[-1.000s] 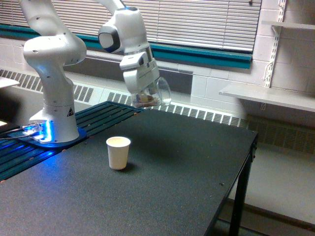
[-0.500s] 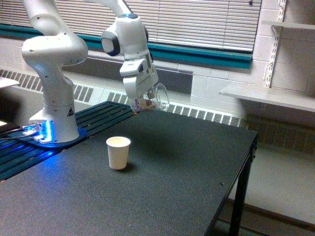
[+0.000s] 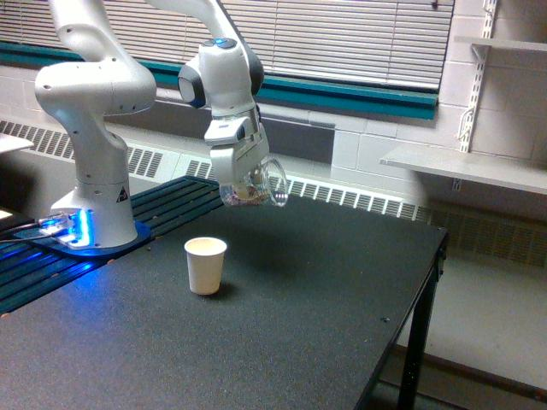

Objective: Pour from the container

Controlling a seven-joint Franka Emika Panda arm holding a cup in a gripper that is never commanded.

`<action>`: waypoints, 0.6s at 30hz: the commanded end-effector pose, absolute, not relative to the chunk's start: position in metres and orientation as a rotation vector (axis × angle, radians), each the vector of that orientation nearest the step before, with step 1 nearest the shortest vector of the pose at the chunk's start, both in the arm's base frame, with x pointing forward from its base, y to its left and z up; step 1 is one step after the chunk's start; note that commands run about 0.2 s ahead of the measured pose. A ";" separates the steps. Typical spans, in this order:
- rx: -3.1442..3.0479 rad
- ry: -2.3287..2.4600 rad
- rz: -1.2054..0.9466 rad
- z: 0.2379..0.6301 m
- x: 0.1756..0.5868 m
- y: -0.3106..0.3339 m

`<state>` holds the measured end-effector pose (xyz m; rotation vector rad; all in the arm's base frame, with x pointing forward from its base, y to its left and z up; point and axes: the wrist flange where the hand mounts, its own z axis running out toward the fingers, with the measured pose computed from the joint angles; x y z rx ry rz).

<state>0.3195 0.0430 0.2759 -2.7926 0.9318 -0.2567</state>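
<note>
The gripper [image 3: 242,181] grasps the container [image 3: 259,184], tilted in the air, above and to the exterior view's right of the paper cup [image 3: 206,266]

You have a single exterior view, set off the arm at a front corner of the black speckled table [image 3: 299,325], a little above its top, looking across it toward the slatted window blinds [image 3: 342,34]; the white robot arm [image 3: 94,128] stands at the exterior view's left, at middle distance
</note>
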 end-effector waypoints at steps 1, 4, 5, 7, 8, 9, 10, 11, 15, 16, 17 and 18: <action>-2.909 0.772 -0.260 0.265 0.309 0.031; -2.935 0.752 -0.274 0.270 0.310 0.025; -2.943 0.746 -0.282 0.272 0.310 0.023; -2.958 0.740 -0.296 0.278 0.311 0.018; -2.964 0.739 -0.300 0.280 0.311 0.016; -2.970 0.740 -0.303 0.283 0.311 0.014; -2.976 0.741 -0.300 0.284 0.310 0.011; -2.979 0.747 -0.304 0.287 0.310 0.009; -2.989 0.766 -0.317 0.294 0.308 0.001; -2.990 0.774 -0.316 0.295 0.308 -0.001; -2.991 0.781 -0.315 0.295 0.307 -0.003; -2.990 0.786 -0.314 0.296 0.307 -0.005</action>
